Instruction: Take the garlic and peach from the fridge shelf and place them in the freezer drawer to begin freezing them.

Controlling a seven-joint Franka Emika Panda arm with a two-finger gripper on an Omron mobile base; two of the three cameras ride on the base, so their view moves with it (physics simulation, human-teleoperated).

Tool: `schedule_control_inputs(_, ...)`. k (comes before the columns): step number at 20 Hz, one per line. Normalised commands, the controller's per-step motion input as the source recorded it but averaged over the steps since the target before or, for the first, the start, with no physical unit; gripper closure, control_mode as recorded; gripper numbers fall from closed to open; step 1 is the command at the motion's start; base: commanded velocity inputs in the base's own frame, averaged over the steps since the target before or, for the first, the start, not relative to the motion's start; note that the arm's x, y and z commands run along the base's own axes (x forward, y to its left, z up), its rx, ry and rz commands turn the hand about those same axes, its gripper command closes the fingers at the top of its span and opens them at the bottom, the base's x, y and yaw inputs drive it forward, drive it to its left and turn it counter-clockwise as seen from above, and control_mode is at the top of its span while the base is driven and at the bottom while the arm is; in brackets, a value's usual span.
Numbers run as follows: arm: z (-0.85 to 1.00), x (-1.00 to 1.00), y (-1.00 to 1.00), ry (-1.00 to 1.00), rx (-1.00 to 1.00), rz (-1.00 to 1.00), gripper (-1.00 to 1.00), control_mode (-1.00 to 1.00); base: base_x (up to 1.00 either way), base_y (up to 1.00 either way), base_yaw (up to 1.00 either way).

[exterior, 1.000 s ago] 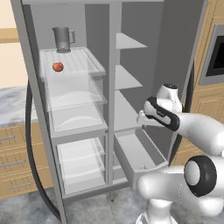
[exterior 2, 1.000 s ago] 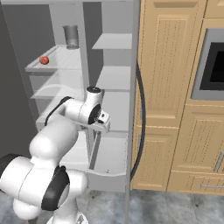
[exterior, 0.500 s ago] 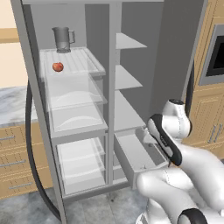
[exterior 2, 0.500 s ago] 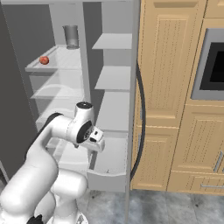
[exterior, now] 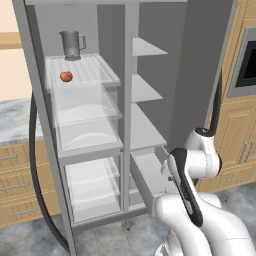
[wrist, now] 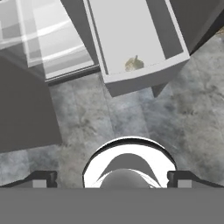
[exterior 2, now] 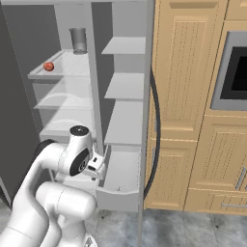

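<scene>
The peach [exterior: 66, 76] sits on the ribbed shelf [exterior: 92, 71] at the upper left of the fridge, near its front left edge, with the pitcher [exterior: 72, 45] standing just behind it toward the back. The main risk from here is, I judge, the long reach up and left: a claw coming in high could clip the pitcher, and one coming in low could nudge the round fruit so that it rolls off the shelf's open front. The clear bins [exterior: 85, 112] below jut forward and could catch the arm's elbow on the way. Further right and low, the drawer [exterior: 150, 177] stands pulled out, and in the hand view the garlic [wrist: 134, 64] lies inside it close to the front wall [wrist: 144, 78]; a careless swing past this drawer could knock it or push it shut before the peach arrives. The claw [wrist: 111, 178] hangs near the drawer's front, low on the right, looking down at the floor [wrist: 131, 118] with its fingers spread wide and nothing between them. The garlic lies ahead of it and well apart; the peach is far off, up and to the left.
</scene>
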Motion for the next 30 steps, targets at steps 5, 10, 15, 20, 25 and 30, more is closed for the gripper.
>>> schedule_control_inputs(5, -0.06, 0.00, 0.08, 0.00, -0.04, 0.00, -1.00, -1.00, 0.00, 0.00, 0.00)
schedule_control_inputs(10, -0.05, -0.18, 0.10, 0.00, -0.01, 0.01, -1.00, 1.00, -0.22, 0.14, 0.06)
schedule_control_inputs(15, 0.00, 0.00, 0.00, 0.00, 0.00, 0.00, -1.00, 1.00, -0.29, 0.52, 0.29)
schedule_control_inputs(20, 0.00, 0.00, 0.00, 0.00, 0.00, 0.00, -1.00, 1.00, 0.49, 0.13, 0.36)
schedule_control_inputs(25, 0.00, 0.00, 0.00, 0.00, 0.00, 0.00, -1.00, 1.00, 0.50, 0.05, 0.31)
schedule_control_inputs(30, 0.00, 0.00, 0.00, 0.00, 0.00, 0.00, -1.00, 1.00, 0.37, 0.05, 0.18)
